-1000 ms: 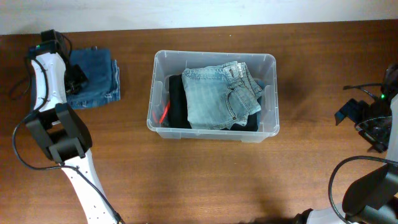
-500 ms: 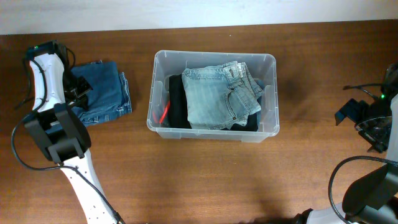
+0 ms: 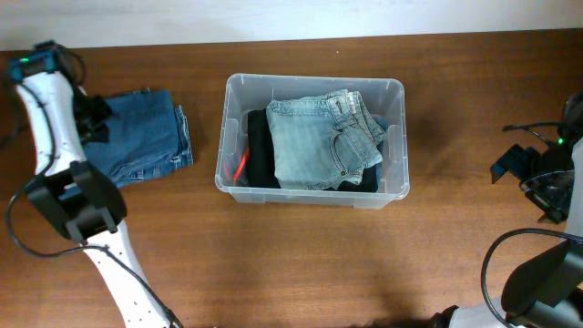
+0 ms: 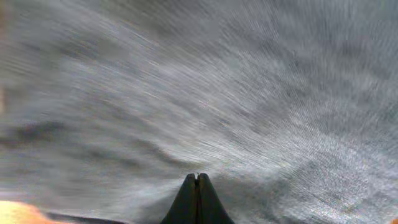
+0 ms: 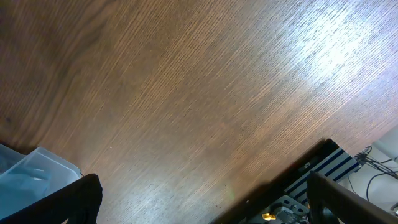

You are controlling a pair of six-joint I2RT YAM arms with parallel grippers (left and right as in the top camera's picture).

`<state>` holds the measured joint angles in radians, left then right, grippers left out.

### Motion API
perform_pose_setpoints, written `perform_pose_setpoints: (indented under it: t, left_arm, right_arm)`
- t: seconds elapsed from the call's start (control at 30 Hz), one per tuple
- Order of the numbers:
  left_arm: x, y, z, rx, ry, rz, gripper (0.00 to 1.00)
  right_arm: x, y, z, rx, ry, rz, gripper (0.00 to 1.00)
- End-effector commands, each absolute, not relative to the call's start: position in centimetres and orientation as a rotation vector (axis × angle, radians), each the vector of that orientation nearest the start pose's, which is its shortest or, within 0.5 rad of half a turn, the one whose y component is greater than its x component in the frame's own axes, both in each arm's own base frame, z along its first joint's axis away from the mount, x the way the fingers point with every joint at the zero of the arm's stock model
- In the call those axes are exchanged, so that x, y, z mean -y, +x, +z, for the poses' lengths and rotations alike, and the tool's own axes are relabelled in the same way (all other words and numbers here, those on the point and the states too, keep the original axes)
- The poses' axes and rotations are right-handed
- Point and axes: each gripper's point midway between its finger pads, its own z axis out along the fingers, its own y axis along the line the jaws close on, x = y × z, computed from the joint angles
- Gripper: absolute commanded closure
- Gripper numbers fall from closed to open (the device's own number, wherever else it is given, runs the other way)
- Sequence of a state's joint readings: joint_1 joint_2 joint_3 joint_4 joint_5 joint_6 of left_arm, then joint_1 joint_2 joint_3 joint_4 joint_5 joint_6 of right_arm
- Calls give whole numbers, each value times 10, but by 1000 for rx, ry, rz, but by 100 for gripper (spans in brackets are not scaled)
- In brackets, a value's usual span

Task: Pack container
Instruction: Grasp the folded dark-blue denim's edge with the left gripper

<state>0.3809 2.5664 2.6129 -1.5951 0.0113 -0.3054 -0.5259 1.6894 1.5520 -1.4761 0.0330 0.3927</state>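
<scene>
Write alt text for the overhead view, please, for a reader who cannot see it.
A clear plastic container sits at centre, holding folded light-blue jeans on dark clothing. To its left lie folded dark-blue jeans, with the left arm at their edge; the right arm is far right.

Two-armed bench robot, seen from above and from its wrists: the left arm [image 3: 50, 118] is built of smooth white links joined by blocky black housings, with a green lamp [image 3: 21, 64] glowing at its far end and a thin black cable [image 3: 10, 223] looping beside it. The left fingers [image 4: 189, 202] are matte black and taper to a fine tip. The right arm [image 3: 547, 276] has a rounded black joint, a white link, an arcing black lead [image 3: 496, 244] and a small green indicator [image 3: 559, 139] amid black hardware. The right fingers [image 5: 84, 199] are black with flat edges.
</scene>
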Motion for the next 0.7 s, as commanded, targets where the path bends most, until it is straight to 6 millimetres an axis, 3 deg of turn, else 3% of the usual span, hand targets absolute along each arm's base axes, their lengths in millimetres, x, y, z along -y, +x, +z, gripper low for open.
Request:
perform_pose_setpoints:
  t: [0.0, 0.17, 0.3, 0.37, 0.47, 0.57, 0.67]
  left_arm:
    - [-218, 437, 111, -2851, -1128, -28, 99]
    - [-263, 399, 111, -2826, -1271, -83, 99]
    - [-291, 380, 112, -2849, -1144, -160, 98]
    - [-294, 380, 114, -2844, -1029, -251, 94]
    - [-283, 398, 126, -2740, -779, -519, 90]
    - [-286, 400, 127, -2729, -725, -513, 88]
    - [-289, 405, 120, -2721, -711, -510, 80]
  right_arm:
    - [152, 248, 157, -2844, 1427, -50, 2]
    - [152, 248, 157, -2844, 1427, -50, 2]
    - [152, 248, 157, -2844, 1427, -50, 2]
    - [152, 248, 157, -2844, 1427, -50, 2]
    - [152, 248, 157, -2844, 1427, -50, 2]
    - [152, 248, 157, -2844, 1427, -50, 2]
    - [152, 248, 157, -2844, 1427, -50, 2]
